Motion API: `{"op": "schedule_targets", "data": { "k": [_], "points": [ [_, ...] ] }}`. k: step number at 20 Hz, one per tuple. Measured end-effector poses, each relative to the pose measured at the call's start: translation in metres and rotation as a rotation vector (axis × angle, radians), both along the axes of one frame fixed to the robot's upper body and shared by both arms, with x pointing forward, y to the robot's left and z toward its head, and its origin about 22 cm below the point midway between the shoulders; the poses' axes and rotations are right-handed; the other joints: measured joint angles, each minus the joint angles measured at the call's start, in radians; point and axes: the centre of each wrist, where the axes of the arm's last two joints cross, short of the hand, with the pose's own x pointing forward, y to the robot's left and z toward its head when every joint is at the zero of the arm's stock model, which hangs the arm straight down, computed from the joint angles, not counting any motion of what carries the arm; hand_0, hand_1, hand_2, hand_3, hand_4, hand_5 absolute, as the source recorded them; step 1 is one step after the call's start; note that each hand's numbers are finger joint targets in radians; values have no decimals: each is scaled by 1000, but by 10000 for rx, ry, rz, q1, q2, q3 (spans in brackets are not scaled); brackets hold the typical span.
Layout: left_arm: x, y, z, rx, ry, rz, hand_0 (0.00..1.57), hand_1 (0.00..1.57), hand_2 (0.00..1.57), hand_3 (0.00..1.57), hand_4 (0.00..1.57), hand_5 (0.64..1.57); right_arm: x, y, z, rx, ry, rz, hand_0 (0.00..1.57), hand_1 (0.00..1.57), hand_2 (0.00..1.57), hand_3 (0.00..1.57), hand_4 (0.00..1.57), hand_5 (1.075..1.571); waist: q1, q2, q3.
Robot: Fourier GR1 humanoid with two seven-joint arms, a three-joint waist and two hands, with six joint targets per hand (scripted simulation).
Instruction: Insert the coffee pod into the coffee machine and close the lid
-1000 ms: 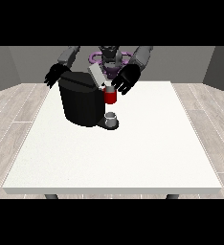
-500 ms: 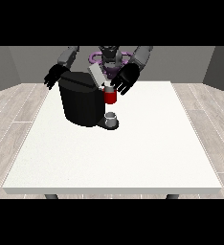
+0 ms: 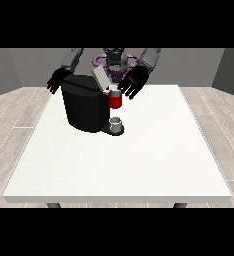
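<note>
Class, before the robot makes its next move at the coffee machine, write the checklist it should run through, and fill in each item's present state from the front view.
1. Lid raised: ok, it stands tilted up above the coffee machine.
2. Red pod holder reachable: ok, it shows at the machine's front, above the cup.
3. Coffee pod seated in the holder: cannot tell; a pale shape shows at its top.
4. Hand at the view's right near the holder: ok, just beside it, fingers spread.
5. Hand at the view's left away from the lid: ok, it is behind the machine's far side.
6. Cup under the holder: ok.
</note>
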Motion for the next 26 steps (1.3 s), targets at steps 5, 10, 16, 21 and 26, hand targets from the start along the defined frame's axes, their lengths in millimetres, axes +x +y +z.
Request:
{"op": "schedule_targets", "data": {
  "k": [5, 10, 16, 21, 26],
  "points": [
    [-1, 1, 0, 620, 77, -279, 0, 0, 0, 0, 0, 1571, 1, -4, -1, -81, 21, -110, 0, 0, 0, 0, 419, 1571, 18, -9, 12],
    [-1, 2, -3, 978, 231, -246, 0, 0, 0, 0, 0, 1571, 0, 1, -2, -97, 218, -155, 0, 0, 0, 0, 348, 1571, 18, -97, 10],
    [-1, -4, -3, 1113, 611, -448, 0, 0, 0, 0, 0, 1571, 1, -6, -10, -40, 433, -419, 0, 0, 0, 0, 424, 1571, 274, -362, -3],
    [-2, -4, -19, 1122, 857, -448, 0, 0, 0, 0, 0, 1571, -5, -11, -18, -41, 763, -450, 0, 0, 0, 0, 381, 1571, 390, -780, -6],
    [-6, -3, -47, 557, 1344, -530, 0, 0, 0, 0, 0, 1571, -15, -21, -30, 131, 1307, -634, 0, 0, 0, 0, 433, 1571, 639, -1439, -10]
  ]
}}
